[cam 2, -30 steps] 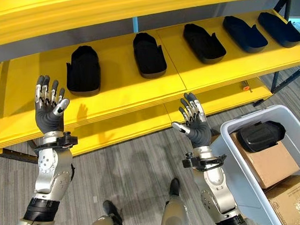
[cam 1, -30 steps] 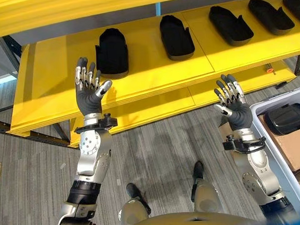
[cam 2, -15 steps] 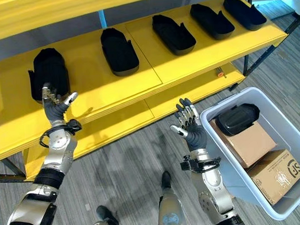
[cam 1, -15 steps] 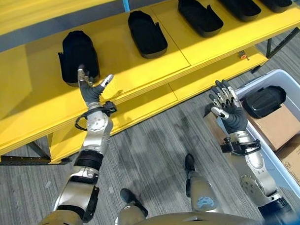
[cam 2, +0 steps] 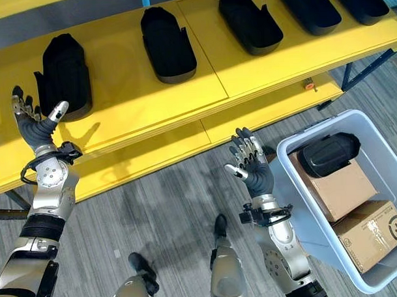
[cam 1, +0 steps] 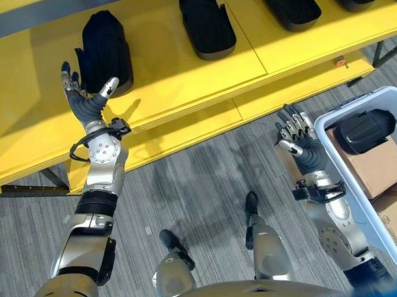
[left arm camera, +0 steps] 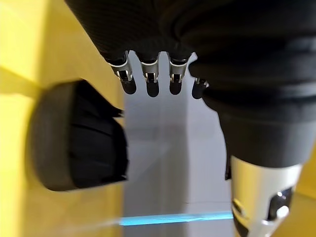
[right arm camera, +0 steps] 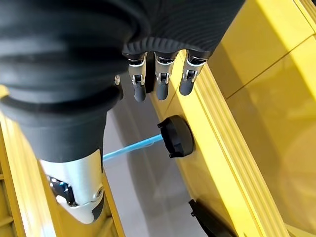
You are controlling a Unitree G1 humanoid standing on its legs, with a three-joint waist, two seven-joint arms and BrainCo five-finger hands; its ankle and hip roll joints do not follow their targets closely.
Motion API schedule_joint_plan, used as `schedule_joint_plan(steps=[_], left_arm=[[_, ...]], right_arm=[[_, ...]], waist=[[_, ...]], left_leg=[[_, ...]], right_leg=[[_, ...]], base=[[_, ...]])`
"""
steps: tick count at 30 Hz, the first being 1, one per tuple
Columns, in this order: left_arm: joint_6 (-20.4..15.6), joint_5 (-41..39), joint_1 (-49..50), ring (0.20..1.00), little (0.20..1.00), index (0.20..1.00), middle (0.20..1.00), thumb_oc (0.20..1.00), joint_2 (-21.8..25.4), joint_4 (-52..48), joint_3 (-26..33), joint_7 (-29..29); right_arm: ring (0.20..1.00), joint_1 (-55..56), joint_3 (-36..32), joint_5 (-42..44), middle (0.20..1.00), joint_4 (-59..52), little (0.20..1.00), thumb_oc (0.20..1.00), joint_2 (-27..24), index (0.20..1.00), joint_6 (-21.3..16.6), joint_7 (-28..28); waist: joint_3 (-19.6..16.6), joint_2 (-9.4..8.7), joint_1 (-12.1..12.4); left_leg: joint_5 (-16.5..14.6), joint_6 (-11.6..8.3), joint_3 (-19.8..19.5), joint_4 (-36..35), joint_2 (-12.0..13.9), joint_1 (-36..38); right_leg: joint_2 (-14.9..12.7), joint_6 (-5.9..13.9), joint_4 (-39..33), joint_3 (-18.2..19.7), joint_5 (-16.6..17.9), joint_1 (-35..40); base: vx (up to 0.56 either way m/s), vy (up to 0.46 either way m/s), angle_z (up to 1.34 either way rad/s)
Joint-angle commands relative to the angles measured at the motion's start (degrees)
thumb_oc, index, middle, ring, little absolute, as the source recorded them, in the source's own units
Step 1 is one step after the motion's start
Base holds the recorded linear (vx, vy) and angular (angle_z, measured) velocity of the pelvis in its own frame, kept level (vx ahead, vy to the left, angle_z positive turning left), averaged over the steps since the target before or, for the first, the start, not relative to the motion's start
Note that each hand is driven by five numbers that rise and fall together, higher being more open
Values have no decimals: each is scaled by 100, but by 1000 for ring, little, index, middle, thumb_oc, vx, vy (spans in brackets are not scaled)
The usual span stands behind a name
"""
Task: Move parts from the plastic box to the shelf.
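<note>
Left hand (cam 1: 86, 103), fingers spread and empty, hovers just beside the leftmost black part (cam 1: 104, 51) on the yellow shelf (cam 1: 176, 81); right hand (cam 1: 301, 141), also spread and empty, hangs beside the plastic box (cam 1: 328, 121).

A yellow shelf (cam 2: 151, 91) is seen across the 12 o'clock side, and five black parts are laid on it in a row: one at 10 o'clock (cam 2: 65, 75), one at 12 (cam 2: 169, 44), the others (cam 2: 249, 21) trailing off toward 2. On the grey floor (cam 2: 168, 208) at 4 o'clock a plastic box (cam 2: 299, 217) is set.
</note>
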Motion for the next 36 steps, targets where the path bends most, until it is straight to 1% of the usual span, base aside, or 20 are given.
schedule_joint_plan(steps=[1, 4, 7, 9, 12, 16, 19, 20, 22, 27, 29, 36], left_arm=[[-288, 417, -386, 1000, 1000, 1000, 1000, 1000, 532, 89, 119, 139], [-190, 481, -679, 1000, 1000, 1000, 1000, 1000, 711, 522, -11, 177], [-148, 448, -833, 1000, 1000, 1000, 1000, 1000, 789, 801, -108, 155], [-115, 211, -1096, 1000, 1000, 1000, 1000, 1000, 860, 1320, -199, 86], [-19, 183, -1342, 1000, 1000, 1000, 1000, 1000, 1016, 1805, -306, 95], [2, 123, -1489, 1000, 1000, 1000, 1000, 1000, 1111, 2070, -326, 77], [8, 121, -1519, 1000, 1000, 1000, 1000, 1000, 1129, 2092, -341, 71], [29, 72, -1628, 1000, 1000, 1000, 1000, 1000, 1216, 2311, -372, 61], [51, 49, -1692, 1000, 1000, 1000, 1000, 1000, 1233, 2390, -404, 49], [171, -36, -2099, 1000, 1000, 1000, 1000, 1000, 1439, 2951, -551, -16], [168, -41, -2111, 1000, 1000, 1000, 1000, 1000, 1441, 2962, -559, -20], [282, -95, -2511, 1000, 1000, 1000, 1000, 1000, 1645, 3459, -715, -47]], right_arm=[[1000, -59, -227, 85, 1000, -447, 1000, 1000, 15, 1000, -359, 144], [1000, -60, -171, 121, 1000, -445, 1000, 1000, -44, 1000, -338, 208], [1000, -41, -147, 161, 1000, -436, 1000, 1000, -64, 1000, -326, 236], [1000, -5, -124, 178, 1000, -408, 1000, 1000, -106, 1000, -331, 244], [1000, 7, -85, 215, 1000, -392, 1000, 1000, -147, 1000, -349, 261], [1000, 27, -81, 235, 1000, -390, 1000, 1000, -179, 1000, -375, 272], [1000, 42, -75, 232, 1000, -395, 1000, 1000, -175, 1000, -376, 273], [1000, 45, -51, 238, 1000, -397, 1000, 1000, -198, 1000, -387, 282], [1000, 40, -34, 239, 1000, -392, 1000, 1000, -203, 1000, -382, 294], [1000, 59, 11, 273, 1000, -369, 1000, 1000, -284, 1000, -397, 331], [1000, 58, 8, 273, 1000, -369, 1000, 1000, -281, 1000, -397, 331], [1000, 123, 22, 322, 1000, -346, 1000, 1000, -317, 1000, -432, 343]], waist=[[-113, -114, 26], [-106, -118, 11], [-88, -132, 3], [-59, -150, -31], [-26, -179, -60], [3, -202, -56], [12, -209, -52], [28, -233, -46], [40, -248, -45], [99, -298, -55], [98, -298, -55], [149, -378, -88]], left_leg=[[354, -558, -649, 654, 559, -191], [366, -563, -659, 675, 571, -243], [357, -561, -667, 687, 565, -273], [354, -561, -679, 732, 579, -333], [330, -559, -695, 791, 613, -408], [315, -559, -733, 827, 610, -491], [312, -558, -742, 835, 611, -517], [297, -552, -771, 860, 604, -580], [291, -551, -785, 877, 608, -614], [265, -540, -852, 930, 612, -780], [263, -540, -857, 935, 613, -788], [224, -526, -939, 1035, 617, -1004]], right_leg=[[-612, 624, 607, -77, 59, 219], [-604, 624, 602, -72, 67, 185], [-599, 622, 604, -71, 70, 166], [-583, 619, 619, -55, 75, 117], [-565, 621, 627, -36, 84, 61], [-560, 623, 596, -43, 105, 47], [-560, 627, 586, -47, 113, 42], [-557, 628, 570, -67, 123, 32], [-559, 632, 555, -78, 133, 33], [-550, 649, 487, -103, 187, -1], [-549, 649, 485, -106, 188, -3], [-522, 667, 418, -144, 241, -50]], base=[[11, 5, 7], [2, 2, 1], [-3, 5, 2], [-2, 4, 2], [-1, 2, -1], [0, 0, 0], [0, 0, 0], [0, 0, 0], [1, 9, 4], [7, 24, 7], [6, 9, 9], [1, 4, 0]])
